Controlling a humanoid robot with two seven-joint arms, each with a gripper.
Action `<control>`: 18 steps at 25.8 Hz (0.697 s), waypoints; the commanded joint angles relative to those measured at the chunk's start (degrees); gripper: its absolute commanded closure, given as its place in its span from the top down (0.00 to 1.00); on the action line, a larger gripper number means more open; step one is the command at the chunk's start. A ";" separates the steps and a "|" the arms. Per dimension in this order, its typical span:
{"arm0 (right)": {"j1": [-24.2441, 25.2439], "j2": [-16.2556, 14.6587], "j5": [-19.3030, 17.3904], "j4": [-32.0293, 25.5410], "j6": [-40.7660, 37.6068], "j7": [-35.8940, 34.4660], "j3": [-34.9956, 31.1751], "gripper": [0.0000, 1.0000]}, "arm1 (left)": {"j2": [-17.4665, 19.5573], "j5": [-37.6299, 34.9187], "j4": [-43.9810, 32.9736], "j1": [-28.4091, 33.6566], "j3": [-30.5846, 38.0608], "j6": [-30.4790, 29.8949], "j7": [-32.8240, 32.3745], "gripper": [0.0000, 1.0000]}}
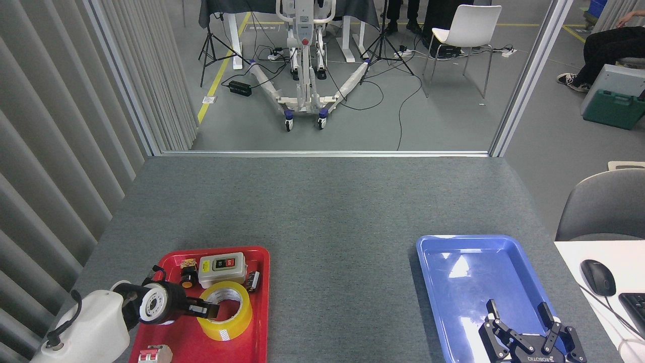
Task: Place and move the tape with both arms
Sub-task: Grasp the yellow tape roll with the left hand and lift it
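My right pincer [520,316] hangs spread wide over the blue tray [456,262]. My left pincer [210,308] sits at the tape's [225,310] near rim, one finger inside the core; can't tell if it's clenched. The tape lies flat in the red tray [259,302], switch box [222,269] just behind it.

White rounded arms [90,322] — black fingers [546,312]

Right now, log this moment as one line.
left gripper: at tape, grasp unclear | tape: in red tray | right gripper: open over blue tray
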 commanded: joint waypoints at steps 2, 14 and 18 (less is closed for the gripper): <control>0.09 -0.07 0.00 -0.02 0.01 0.08 0.20 1.00 | -0.07 -0.01 1.52 -1.35 -1.78 -0.88 -1.36 0.60; 0.00 0.19 0.09 -0.37 -1.13 0.08 0.29 1.00 | -0.24 0.17 3.72 -1.87 -0.82 -13.98 -4.00 0.00; 0.00 0.19 0.18 -0.45 -1.75 0.17 0.29 0.99 | -0.24 0.17 2.84 -1.61 3.23 -15.03 -3.91 0.00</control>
